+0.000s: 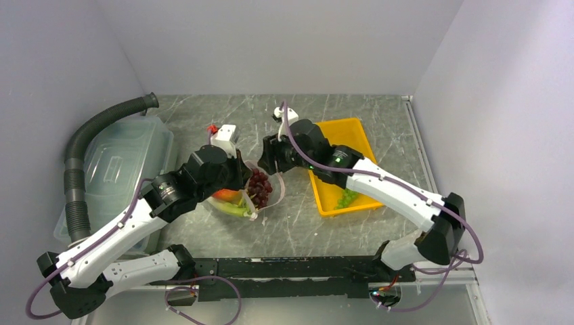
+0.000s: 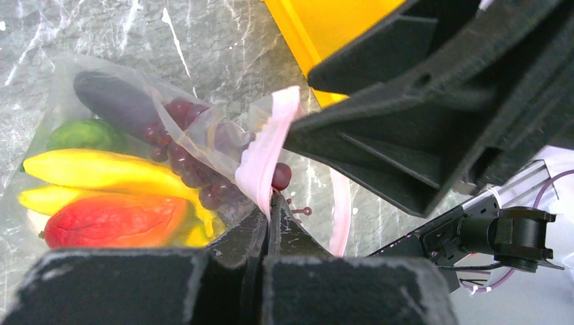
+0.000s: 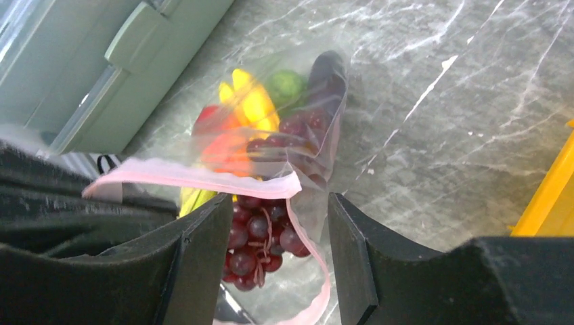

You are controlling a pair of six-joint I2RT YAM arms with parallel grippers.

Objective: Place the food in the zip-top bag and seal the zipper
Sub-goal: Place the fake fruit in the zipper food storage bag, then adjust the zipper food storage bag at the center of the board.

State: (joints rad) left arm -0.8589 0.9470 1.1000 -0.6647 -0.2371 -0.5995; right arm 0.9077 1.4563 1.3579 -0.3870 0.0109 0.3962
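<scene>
The clear zip-top bag (image 1: 265,198) lies mid-table, its pink zipper (image 2: 264,156) lifted. My left gripper (image 2: 272,203) is shut on that zipper strip at the mouth. Inside the bag lie yellow bananas (image 2: 101,169), a purple eggplant (image 2: 112,98), a green round fruit (image 2: 84,134) and a red-orange fruit (image 2: 112,220). Dark grapes (image 3: 260,237) sit in the bag's mouth, seen between the fingers of my right gripper (image 3: 281,210), which hangs open just above, holding nothing. Green grapes (image 1: 347,198) lie in the tray.
The yellow tray (image 1: 338,145) stands right of the bag, under my right arm. A translucent lidded bin (image 1: 118,162) and a grey corrugated hose (image 1: 78,169) fill the left side. Walls close in the back and both sides.
</scene>
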